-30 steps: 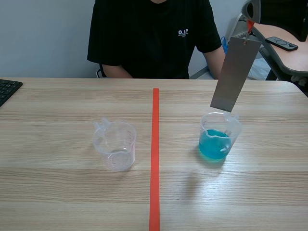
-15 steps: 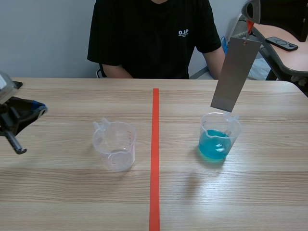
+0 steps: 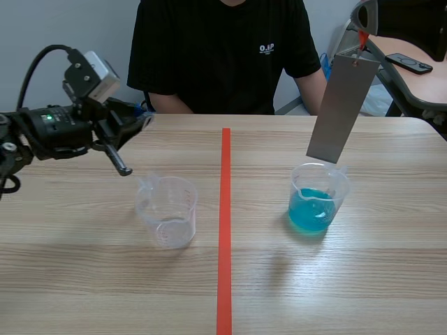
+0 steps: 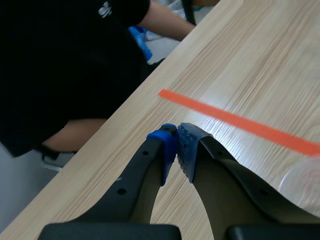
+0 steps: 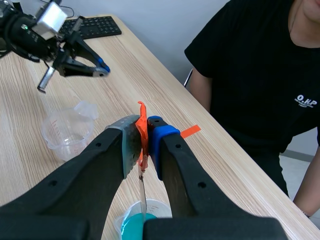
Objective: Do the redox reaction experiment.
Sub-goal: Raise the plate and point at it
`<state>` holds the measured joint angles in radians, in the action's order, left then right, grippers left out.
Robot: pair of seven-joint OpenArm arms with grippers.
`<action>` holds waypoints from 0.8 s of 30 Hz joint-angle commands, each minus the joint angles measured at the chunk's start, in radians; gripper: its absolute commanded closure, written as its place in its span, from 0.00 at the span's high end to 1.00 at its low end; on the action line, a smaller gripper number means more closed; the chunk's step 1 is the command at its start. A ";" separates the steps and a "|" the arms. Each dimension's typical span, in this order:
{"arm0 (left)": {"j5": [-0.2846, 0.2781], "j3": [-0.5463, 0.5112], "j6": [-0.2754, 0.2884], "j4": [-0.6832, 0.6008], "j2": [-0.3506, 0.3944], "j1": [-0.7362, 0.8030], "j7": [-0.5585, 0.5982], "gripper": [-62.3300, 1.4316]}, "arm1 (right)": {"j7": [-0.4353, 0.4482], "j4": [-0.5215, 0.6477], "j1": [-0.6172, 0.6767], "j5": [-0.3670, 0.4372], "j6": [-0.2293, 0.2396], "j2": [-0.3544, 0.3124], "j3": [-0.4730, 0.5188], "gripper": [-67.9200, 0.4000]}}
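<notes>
1. A wooden table (image 3: 84, 265) is seen with a red tape line (image 3: 225, 230) running near to far down its middle. A person (image 3: 220, 56) in a black shirt is seated at the far side.
2. An empty cup (image 3: 167, 211) of clear plastic is set upright left of the line, spout turned far-left.
3. A blue cup (image 3: 318, 202), clear plastic holding blue liquid, is set upright right of the line, well apart from the empty cup.
4. The left gripper (image 3: 144, 116) is held above the table, far-left of the empty cup and clear of it. Its blue pads are pressed together with nothing between them.
5. The right gripper (image 5: 142, 125) is raised high over the right side. Its fingers are clamped on an orange tab (image 5: 141, 111).
6. A grey metal strip (image 3: 342, 108) is hung from that tab, tilted a little, directly over the blue cup. Its lower end is seen just above the cup's far rim, not in the liquid.
7. A keyboard (image 5: 97, 26) is seen at the table's far-left edge.
</notes>
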<state>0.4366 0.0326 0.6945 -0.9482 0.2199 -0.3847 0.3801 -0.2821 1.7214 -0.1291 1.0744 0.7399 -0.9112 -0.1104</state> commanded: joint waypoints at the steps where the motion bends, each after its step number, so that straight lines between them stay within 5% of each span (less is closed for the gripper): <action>1: -0.014 0.021 0.002 -0.013 -0.026 -0.024 0.009 0.09 | 0.014 0.008 -0.015 0.015 0.006 -0.014 0.017 0.03; 13: -0.014 0.177 0.002 -0.013 -0.213 -0.048 -0.041 0.09 | 0.014 0.008 -0.015 0.014 0.006 -0.014 0.017 0.03; 24: -0.014 0.227 0.002 -0.013 -0.269 -0.047 -0.064 0.09 | 0.014 0.008 -0.015 0.014 0.006 -0.014 0.017 0.03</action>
<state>0.4366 0.2630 0.6945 -0.9482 -0.0345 -0.4129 0.3035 -0.2829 1.7214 -0.1291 1.0744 0.7399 -0.9112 -0.1104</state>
